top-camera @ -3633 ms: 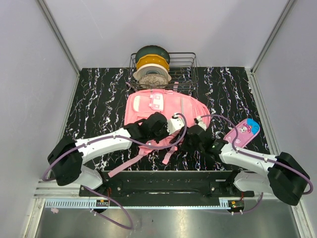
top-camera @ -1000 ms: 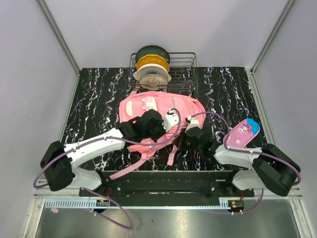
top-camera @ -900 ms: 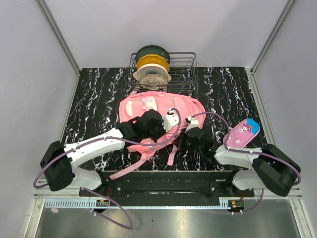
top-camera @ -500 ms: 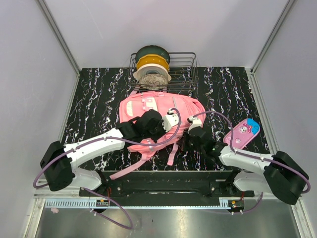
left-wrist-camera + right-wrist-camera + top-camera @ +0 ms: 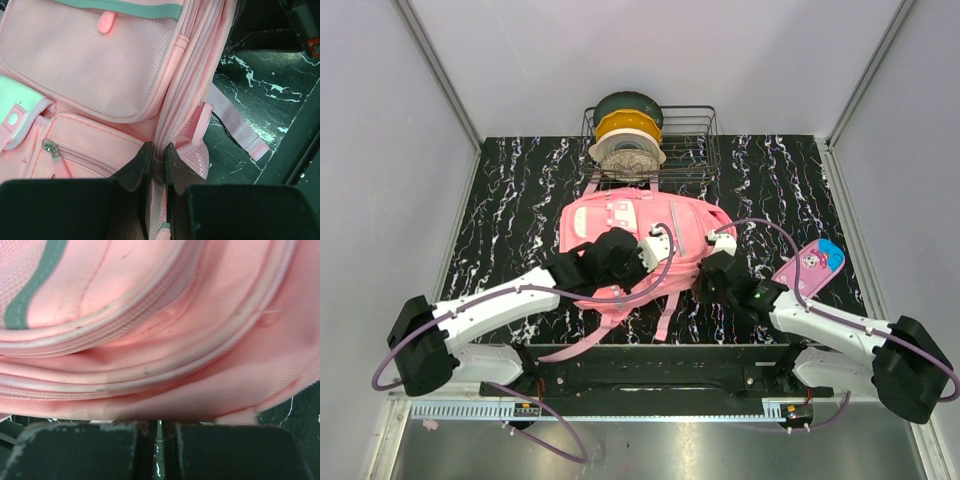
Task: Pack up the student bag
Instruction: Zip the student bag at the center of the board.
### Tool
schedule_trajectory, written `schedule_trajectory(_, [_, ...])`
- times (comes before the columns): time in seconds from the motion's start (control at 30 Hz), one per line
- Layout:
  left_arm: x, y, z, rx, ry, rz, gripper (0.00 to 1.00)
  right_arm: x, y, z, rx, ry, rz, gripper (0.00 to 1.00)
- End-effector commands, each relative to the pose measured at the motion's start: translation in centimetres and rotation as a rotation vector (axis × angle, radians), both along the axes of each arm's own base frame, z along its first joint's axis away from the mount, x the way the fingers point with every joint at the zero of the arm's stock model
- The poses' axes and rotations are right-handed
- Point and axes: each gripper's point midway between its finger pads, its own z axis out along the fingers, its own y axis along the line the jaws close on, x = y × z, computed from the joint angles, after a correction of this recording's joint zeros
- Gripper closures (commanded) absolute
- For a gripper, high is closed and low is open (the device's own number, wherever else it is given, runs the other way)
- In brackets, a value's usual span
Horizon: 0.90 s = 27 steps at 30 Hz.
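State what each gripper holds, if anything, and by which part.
The left gripper pinches the backpack by its zip seam. The right gripper is shut at the backpack's edge; whether it grips cloth is unclear.

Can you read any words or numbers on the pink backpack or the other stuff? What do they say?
Nothing here can be read.
On the pink backpack: no writing; the pale-green patch looks blank.
On the pencil case: only a cartoon picture, no letters clear enough.
On the dishes in the wire rack: no writing to be seen.
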Motion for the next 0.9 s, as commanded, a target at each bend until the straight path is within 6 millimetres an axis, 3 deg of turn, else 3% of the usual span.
schedule_trajectory(0.0, [-0.5,0.9,3.4,-0.112,-0.042,0.04,1.0,-0.1,-3.7,-0.2,-0.088,0.011,-0.14,1.0])
schedule_trajectory(0.33, [-0.6,5.1,1.4,-0.14,0.041,0.208,1.0,-1.5,-4.3,0.3,-0.022,0.041,-0.178,1.0])
schedule_trajectory(0.53, [0.6,8.3,1.2,-0.205,0.048,0.39,1.0,-1.8,-4.5,0.2,-0.03,0.053,-0.178,1.0])
schedule_trajectory(0.57, [0.6,8.5,1.0,-0.217,0.062,0.4,0.96,-2.0,-4.4,0.3,-0.02,0.06,-0.172,1.0])
schedule_trajectory(0.6, [0.6,8.5,1.1,-0.237,0.072,0.407,0.73,-2.1,-4.2,0.3,-0.009,0.063,-0.168,1.0])
schedule_trajectory(0.63, [0.4,7.9,1.4,-0.277,0.098,0.389,0.61,-2.2,-4.0,0.1,0.002,0.07,-0.158,1.0])
schedule_trajectory(0.67, [0.3,7.5,1.7,-0.298,0.109,0.376,0.57,-2.4,-3.3,0.2,0.03,0.079,-0.136,1.0])
schedule_trajectory(0.7, [0.4,6.9,2.1,-0.339,0.129,0.394,0.41,-2.5,-2.9,0.2,0.047,0.084,-0.124,1.0])
schedule_trajectory(0.8, [-0.4,4.6,3.9,-0.449,0.227,0.354,0.27,-2.8,-1.7,-0.2,0.097,0.116,-0.099,1.0])
schedule_trajectory(0.87, [-0.4,4.2,5.2,-0.506,0.248,0.375,0.16,-2.7,-0.9,-0.1,0.123,0.128,-0.089,1.0])
